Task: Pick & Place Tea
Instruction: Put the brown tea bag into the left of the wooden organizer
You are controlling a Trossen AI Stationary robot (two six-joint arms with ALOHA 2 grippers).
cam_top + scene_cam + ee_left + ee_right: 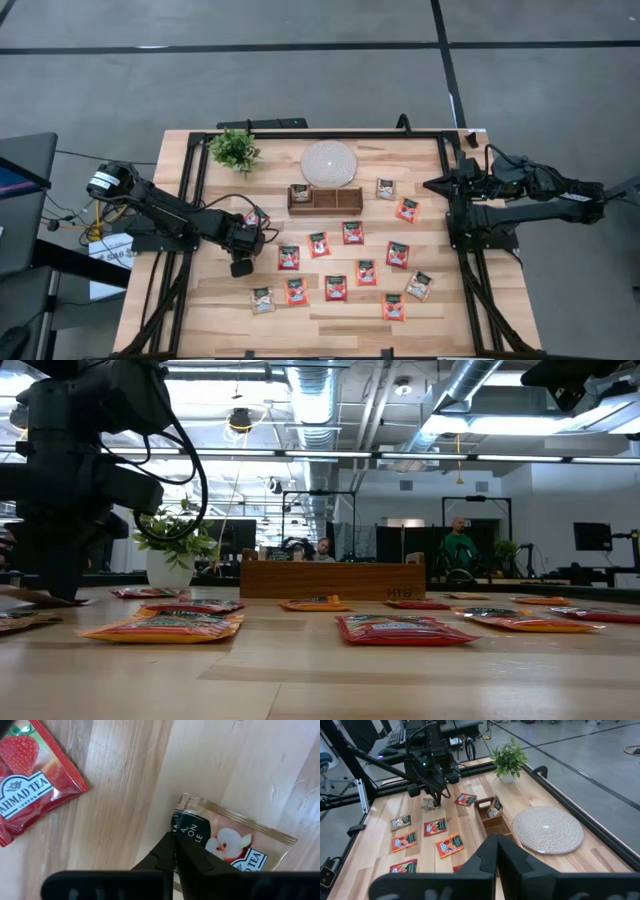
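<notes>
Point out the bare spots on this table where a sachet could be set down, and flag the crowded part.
Bare wood lies along the table edge nearest the camera in the low view, and beside the plant toward the round mat. The wooden tray has empty compartments. Crowded: the middle, where tea sachets lie in rows and the left gripper pinches a pale one.

A light wooden table [200,320] is seen, on which red-orange and pale tea sachets [336,288] are scattered. A wooden tray [325,199], a round woven disc [329,163] and a potted plant [235,150] are set beyond the left fingers [167,852].
</notes>
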